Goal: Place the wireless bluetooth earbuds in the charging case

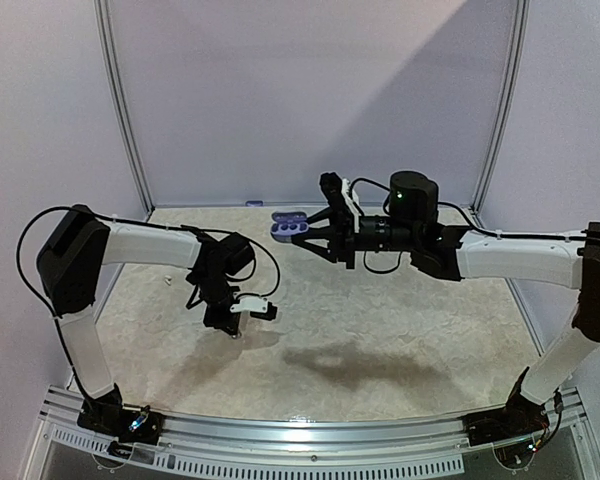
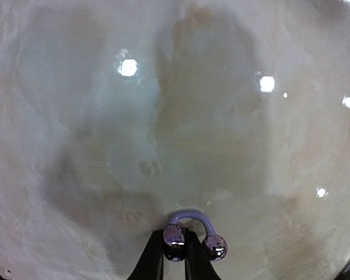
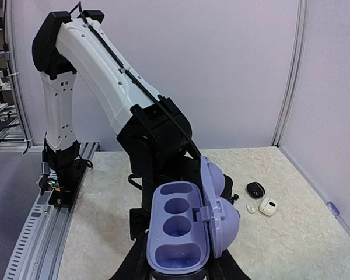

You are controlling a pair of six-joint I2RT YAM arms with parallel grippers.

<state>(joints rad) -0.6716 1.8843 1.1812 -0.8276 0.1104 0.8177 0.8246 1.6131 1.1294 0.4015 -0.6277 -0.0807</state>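
While we look down the left hand (image 2: 178, 252) at the bottom centre of its wrist view, its fingers are pinched shut on a lavender earbud (image 2: 191, 216), a curved hook with two shiny ends, over the desk (image 2: 76, 146). In the upper middle of the top view, the right hand (image 1: 305, 232) clamps the open charging case (image 1: 286, 226) in the air. A black case (image 3: 255, 189), a white case (image 3: 268, 206) and a tiny white bud (image 3: 251, 209) lie together at the right of the right wrist view.

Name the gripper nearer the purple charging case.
Right. The right gripper holds the open charging case aloft; the left gripper is apart, down by the table, shut on an earbud.
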